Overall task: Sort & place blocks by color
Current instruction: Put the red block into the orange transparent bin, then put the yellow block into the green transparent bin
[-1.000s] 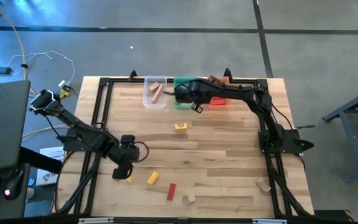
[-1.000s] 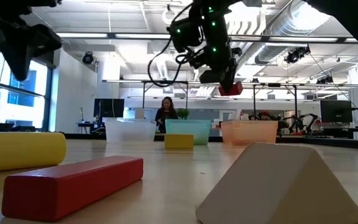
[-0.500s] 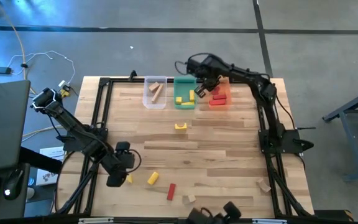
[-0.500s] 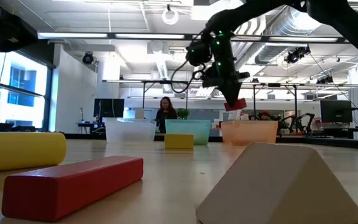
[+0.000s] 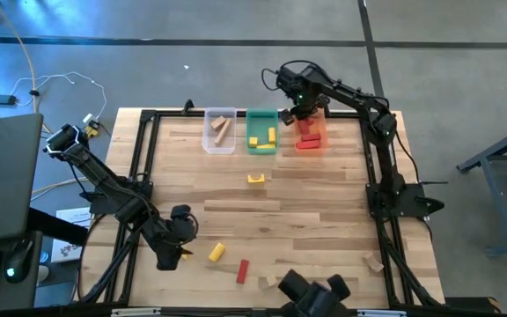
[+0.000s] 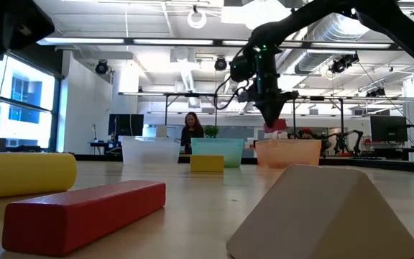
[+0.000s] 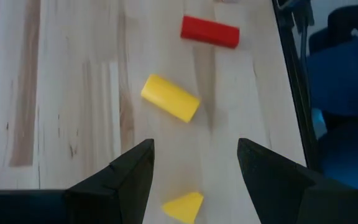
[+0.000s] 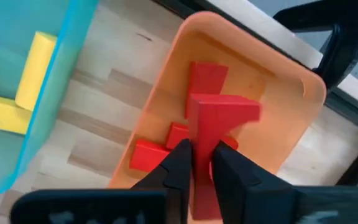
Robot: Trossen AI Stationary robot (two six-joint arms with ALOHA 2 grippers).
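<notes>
A red block (image 8: 219,121) is pinched between the closed fingers of the right gripper (image 8: 202,163), held in the air directly above the orange bin (image 8: 300,93) at the worktop's far edge. A second ago this gripper hung a little higher; it has since come down, and the block now sits over the bin that already holds other red pieces (image 8: 151,152) — release looks like the next step, though the block is not yet let go.

The green bin holds yellow blocks (image 8: 36,56), and the clear bin (image 5: 218,130) beside it holds tan pieces (image 5: 222,130).

Near the worktop's front left corner, the left gripper (image 7: 191,177) hovers with its fingers spread wide over a small yellow wedge (image 7: 183,206), having shifted slightly toward the front edge. Just beyond it lie a yellow cylinder (image 7: 169,98) and a red bar (image 7: 209,31).

Still unsorted — a yellow arch (image 5: 255,179) at the worktop's middle and a tan block (image 5: 374,261) near the front right corner
</notes>
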